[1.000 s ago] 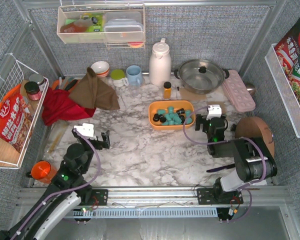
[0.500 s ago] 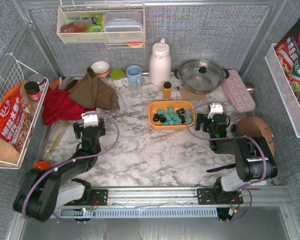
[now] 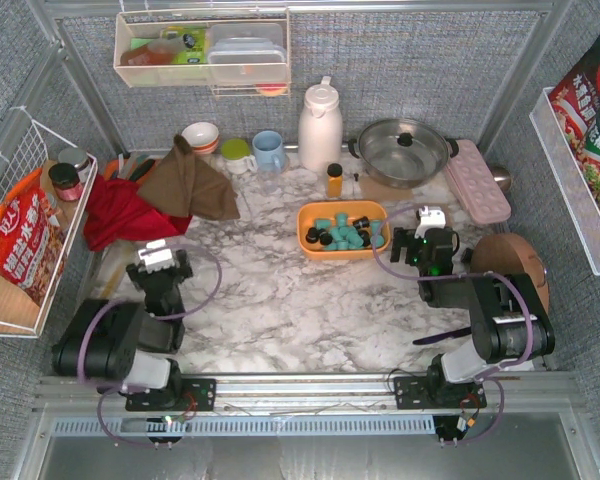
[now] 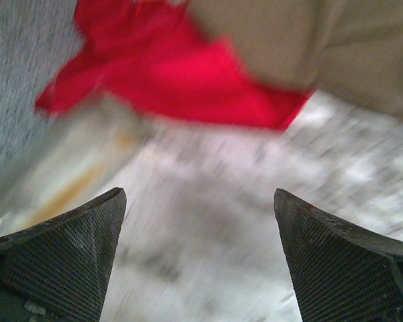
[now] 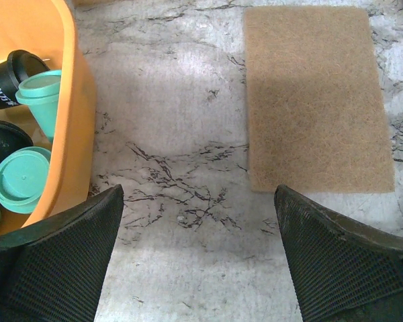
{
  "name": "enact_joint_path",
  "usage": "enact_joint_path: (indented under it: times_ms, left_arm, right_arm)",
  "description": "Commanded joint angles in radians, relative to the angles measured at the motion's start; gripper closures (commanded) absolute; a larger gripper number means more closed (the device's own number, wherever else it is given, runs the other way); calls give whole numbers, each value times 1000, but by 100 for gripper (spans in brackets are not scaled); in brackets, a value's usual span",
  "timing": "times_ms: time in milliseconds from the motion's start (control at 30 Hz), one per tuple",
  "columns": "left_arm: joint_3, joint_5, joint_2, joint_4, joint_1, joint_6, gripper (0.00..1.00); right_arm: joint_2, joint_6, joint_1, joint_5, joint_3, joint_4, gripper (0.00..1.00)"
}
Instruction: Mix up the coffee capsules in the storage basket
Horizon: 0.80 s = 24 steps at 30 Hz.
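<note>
While teal and black capsules (image 3: 343,232) lie jumbled in the orange basket (image 3: 306,216), both the left claw (image 3: 158,271) and right claw (image 3: 417,247) gape empty, so stirring could equally be pending or finished.

White marble-patterned table (image 3: 280,300) with grey veins, evenly lit, boxed in by grey woven fabric walls (image 3: 400,60) on an aluminium frame (image 3: 310,385). Clear shelf (image 3: 202,72) on the wall behind the table, white wire rack (image 3: 20,150) on the wall to its left, white bin (image 3: 570,180) on the wall to its right. Tan mat (image 5: 314,100) flat on the table toward its right side.
</note>
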<state>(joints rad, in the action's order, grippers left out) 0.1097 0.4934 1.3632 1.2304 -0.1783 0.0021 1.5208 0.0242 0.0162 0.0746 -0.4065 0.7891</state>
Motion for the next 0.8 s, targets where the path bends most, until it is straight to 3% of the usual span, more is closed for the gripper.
enact_joint_path:
  times_ms: [0,133,200,300,767]
  left_arm:
    - [-98,-129,242,578,93,18,0]
    - [-11,-43,264,474,104,-11,0]
    - [56,-19,234,301,132,-61,1]
    - [111,-111,207,135,218,-147,1]
    - [97,-130,207,167,221,-136,1]
  right_arm:
    - [1,5,1,7,-8,2,1]
    - [1,4,2,8,-8,3,1]
    - [2,5,2,7,-8,3,1]
    - [2,5,3,8,-8,3,1]
    - [1,5,3,7,-7,2,1]
